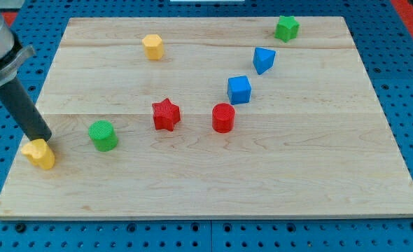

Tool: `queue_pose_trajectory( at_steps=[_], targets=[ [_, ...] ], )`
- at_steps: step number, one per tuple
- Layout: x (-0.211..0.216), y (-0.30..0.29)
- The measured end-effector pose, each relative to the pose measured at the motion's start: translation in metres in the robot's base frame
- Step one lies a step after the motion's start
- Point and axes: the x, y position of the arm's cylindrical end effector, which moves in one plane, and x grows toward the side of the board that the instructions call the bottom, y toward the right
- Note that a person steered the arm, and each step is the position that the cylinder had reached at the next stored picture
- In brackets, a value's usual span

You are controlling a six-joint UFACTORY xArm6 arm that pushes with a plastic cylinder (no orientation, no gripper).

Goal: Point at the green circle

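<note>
While resting at the board's [374, 175] 9 o'clock edge, my tip [45, 138] touches the top of a yellow block [40, 154], shape unclear. No pincer here, only a bare rod. Just beside, at 3 o'clock of the tip: green circle [103, 135], a short ribbed cylinder, upright, standing apart from everything. Further toward 3 o'clock: red star [166, 114], then red cylinder [222, 117]. Toward 1 o'clock: blue cube [239, 89], blue wedge-like block [263, 59], green star [286, 28]. Near 12 o'clock edge: yellow hexagon-like block [152, 46]. Bare wood along the 6 o'clock edge and 3 o'clock side.
</note>
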Motion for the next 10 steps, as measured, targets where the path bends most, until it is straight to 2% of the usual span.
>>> queue_pose_trajectory(
  at_steps=[2, 4, 5, 7, 10],
  targets=[
    [0.037, 0.0],
    [-0.04, 0.0],
    [-0.064, 0.006],
    [-0.079, 0.01],
    [-0.073, 0.002]
  ],
)
